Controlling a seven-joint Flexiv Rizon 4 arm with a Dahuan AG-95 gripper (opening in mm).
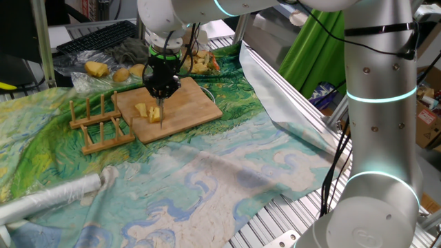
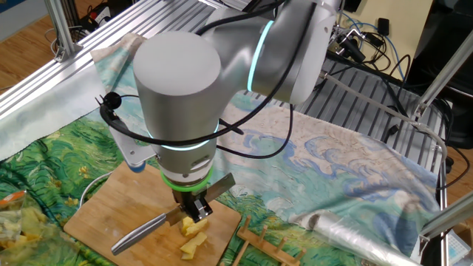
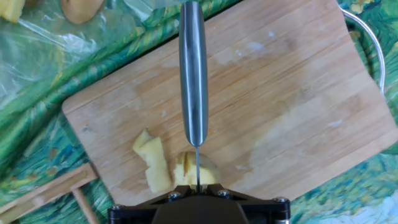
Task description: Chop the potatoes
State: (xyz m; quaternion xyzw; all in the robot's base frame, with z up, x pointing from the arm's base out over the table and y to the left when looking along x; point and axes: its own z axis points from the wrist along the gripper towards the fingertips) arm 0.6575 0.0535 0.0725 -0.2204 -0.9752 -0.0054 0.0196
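Note:
Pale-yellow potatoes lie as small chunks on the wooden board [image 3: 292, 93]. One chunk [image 3: 154, 163] lies loose at the left. A second chunk [image 3: 186, 171] sits right under the knife's thin blade. The same potato chunks [image 1: 146, 111] [image 2: 194, 238] show in both fixed views. My gripper [image 3: 198, 186] [image 1: 160, 96] [image 2: 194, 210] is shut on the knife by its blade, directly above the potato. The knife's silver handle [image 3: 193, 74] [image 2: 139, 233] sticks out away from the hand over the board [image 1: 182, 103] [image 2: 118, 199]. The gripper hides the blade's contact with the potato.
A wooden rack [image 1: 100, 125] [image 2: 267, 248] [image 3: 45, 195] stands beside the board. A plastic bag with whole potatoes [image 1: 103, 69] [image 3: 68, 12] lies behind it. A foil roll [image 1: 55, 196] [image 2: 369, 233] rests on the painted cloth. A keyboard [image 1: 96, 38] is at the back.

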